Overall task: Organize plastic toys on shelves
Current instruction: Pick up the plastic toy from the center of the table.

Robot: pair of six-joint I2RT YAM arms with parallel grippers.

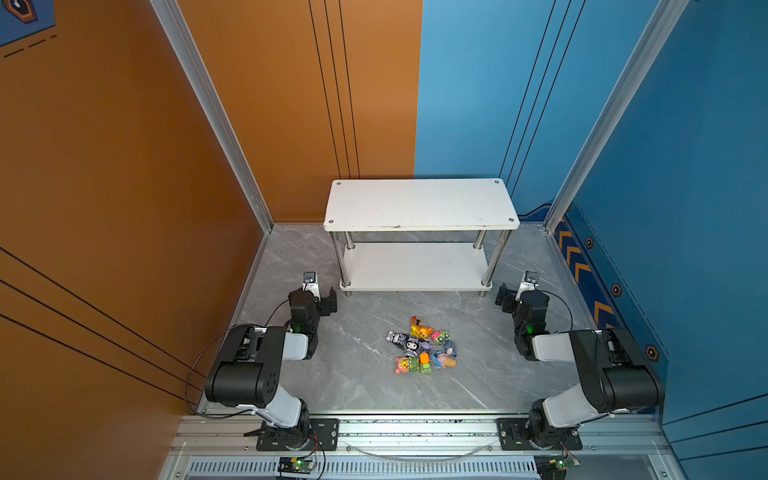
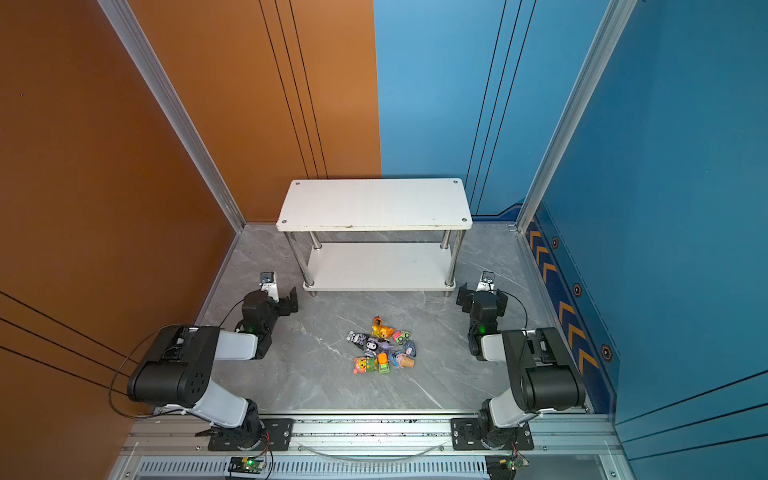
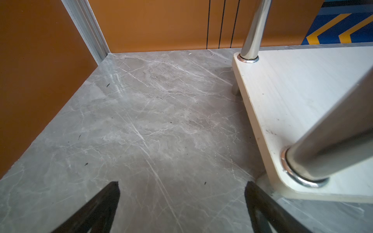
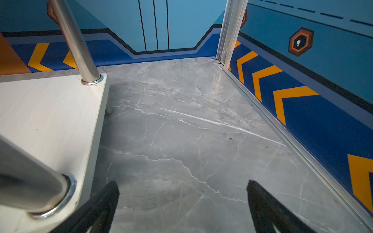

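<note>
Top view: toys [image 1: 424, 349] (heaped) near shelves [image 1: 419, 203]

I'm driving arms inside a purpose-built robot test cell, not a home or a shop.
I look into a booth framed by aluminium profile posts [image 1: 208, 112], walled with printed orange panels [image 1: 104, 166] and blue panels [image 1: 685, 166] bearing chevron stripes [image 4: 292, 93]. A grey marble-look tabletop [image 1: 374, 395] is the work surface. Both arm bases [image 1: 297, 434] are bolted to an aluminium rail [image 1: 415, 428] beside small circuit boards [image 1: 296, 463] with green lights.

White shelves [image 1: 419, 203], grey-veined marble floor [image 1: 361, 386]
</note>
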